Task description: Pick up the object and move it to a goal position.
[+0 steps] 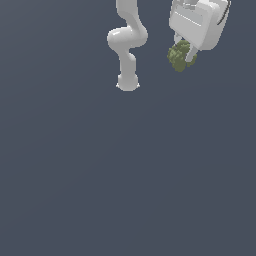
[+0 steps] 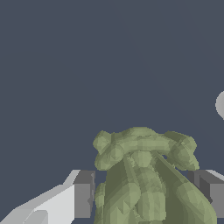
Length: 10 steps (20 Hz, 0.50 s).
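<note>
While the near part of the floor (image 1: 125,190) is bare and dark, all the action is at the far side of the exterior view. At the far right, the gripper (image 1: 183,56) hangs high, and the object (image 1: 179,55) sits between its fingers. In the wrist view the two pads (image 2: 83,194) press against both sides of the green lumpy clump, so the fingers are clamped on it. No shadow or contact with the floor shows under the object, so I judge it is lifted. The picking part of the task seems done. To the left of the gripper, further back, stands the arm base (image 1: 127,82). No goal marker is visible in either view, so I cannot tell how far the object is from the goal. What remains, in my judgement, is to carry it there and hold it.
</note>
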Tool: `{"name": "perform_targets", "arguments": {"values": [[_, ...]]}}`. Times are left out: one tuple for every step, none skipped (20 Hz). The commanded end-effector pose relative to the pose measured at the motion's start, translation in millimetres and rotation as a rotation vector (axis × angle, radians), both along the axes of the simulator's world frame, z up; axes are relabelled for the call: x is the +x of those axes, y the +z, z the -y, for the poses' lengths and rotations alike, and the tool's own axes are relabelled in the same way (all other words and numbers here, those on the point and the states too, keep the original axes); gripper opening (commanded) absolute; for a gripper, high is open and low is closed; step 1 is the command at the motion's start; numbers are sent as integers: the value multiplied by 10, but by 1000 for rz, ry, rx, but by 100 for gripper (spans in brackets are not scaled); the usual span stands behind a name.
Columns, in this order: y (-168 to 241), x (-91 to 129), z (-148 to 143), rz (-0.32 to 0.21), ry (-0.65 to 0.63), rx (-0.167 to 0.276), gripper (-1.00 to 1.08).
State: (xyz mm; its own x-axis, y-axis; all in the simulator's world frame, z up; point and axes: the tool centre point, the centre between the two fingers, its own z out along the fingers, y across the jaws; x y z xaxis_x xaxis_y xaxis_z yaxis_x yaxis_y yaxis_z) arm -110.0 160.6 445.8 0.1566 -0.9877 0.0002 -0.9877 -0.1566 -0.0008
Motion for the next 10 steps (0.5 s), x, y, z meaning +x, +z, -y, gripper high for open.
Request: {"name": "perform_targets", "arguments": {"values": [[76, 5, -30, -1, 0, 0, -100], [95, 6, -38, -1, 0, 0, -100], [110, 8, -44, -1, 0, 0, -100], [121, 10, -49, -1, 0, 0, -100], [128, 12, -52, -1, 0, 0, -100], [131, 13, -53, -1, 0, 0, -100], [129, 15, -53, -1, 0, 0, -100], [124, 16, -51, -1, 0, 0, -100], [118, 17, -49, -1, 0, 0, -100], [116, 17, -48, -1, 0, 0, -100]]}}
